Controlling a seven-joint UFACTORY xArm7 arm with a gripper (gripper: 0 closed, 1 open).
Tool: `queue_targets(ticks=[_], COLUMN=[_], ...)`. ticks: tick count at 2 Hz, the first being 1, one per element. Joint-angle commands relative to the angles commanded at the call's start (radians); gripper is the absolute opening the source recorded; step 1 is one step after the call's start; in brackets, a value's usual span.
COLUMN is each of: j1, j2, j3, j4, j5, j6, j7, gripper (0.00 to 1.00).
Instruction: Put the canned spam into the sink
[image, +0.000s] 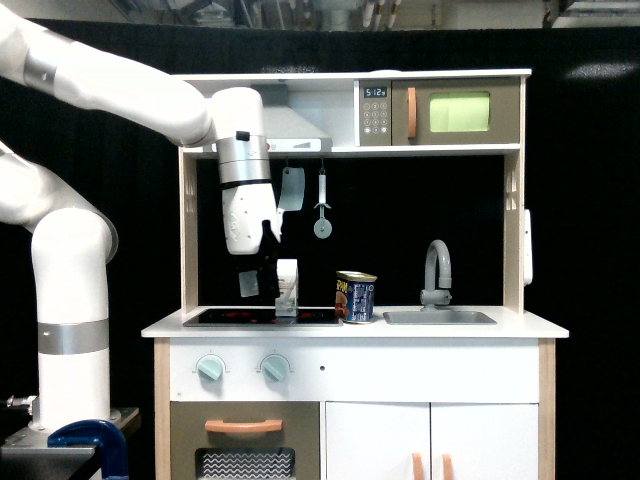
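My pincer (262, 283) hangs empty, opening unclear, at 9 o'clock of canned spam (355, 297), lined up to approach.

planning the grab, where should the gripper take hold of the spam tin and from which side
Probably grip the canned spam across its side walls just under the gold rim, coming down from above. It stands upright, clear of the carton and beside the sink, so its top is open.
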Motion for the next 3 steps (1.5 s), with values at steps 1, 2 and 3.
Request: queue_targets(ticks=[1, 2, 3], j1=[0.149, 0.266, 0.327], j2=[0.212, 0.406, 0.608], j3=[-0.087, -0.339, -0.376], j4=[0.185, 0.366, 0.532], j5=[-0.071, 0.33, 0.534], j6=[-0.02, 0.041, 0.207], j7=[-0.488, -0.857, -1.123], gripper=[1.0, 1.0, 1.0])
